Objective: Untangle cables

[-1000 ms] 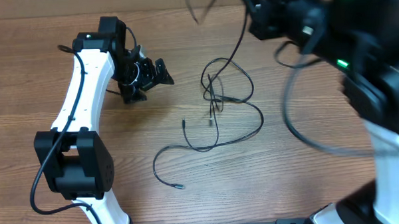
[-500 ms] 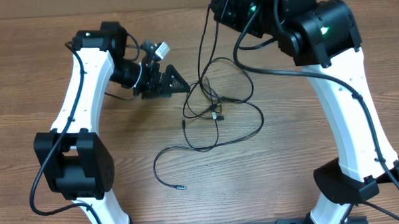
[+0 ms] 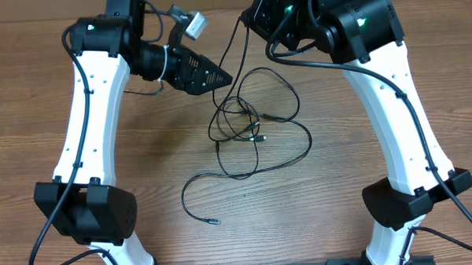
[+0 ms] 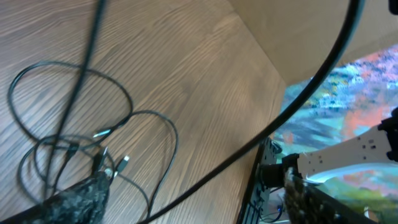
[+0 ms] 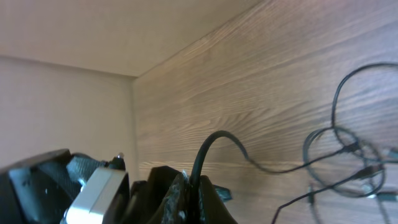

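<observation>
The cables (image 3: 255, 124) lie as a tangle of thin black loops at the table's middle, with one loose end (image 3: 214, 220) toward the front. My right gripper (image 3: 252, 18), at the back, is shut on one cable (image 5: 210, 146) that rises from the tangle. My left gripper (image 3: 214, 74) is open and sits just above and left of the tangle. In the left wrist view its fingers (image 4: 193, 190) are wide apart. The loops (image 4: 74, 143) lie below, and a blurred strand crosses between the fingers ungripped. The tangle also shows in the right wrist view (image 5: 348, 155).
The wooden table (image 3: 365, 222) ends at a back edge (image 3: 216, 1) close behind both grippers. The arm bases stand at the front left (image 3: 85, 212) and front right (image 3: 411, 197).
The right arm swung in and settled at the back, holding a cable strand up. The left gripper moved right, then toward the back. The tangle's upper loops shifted slightly left.
</observation>
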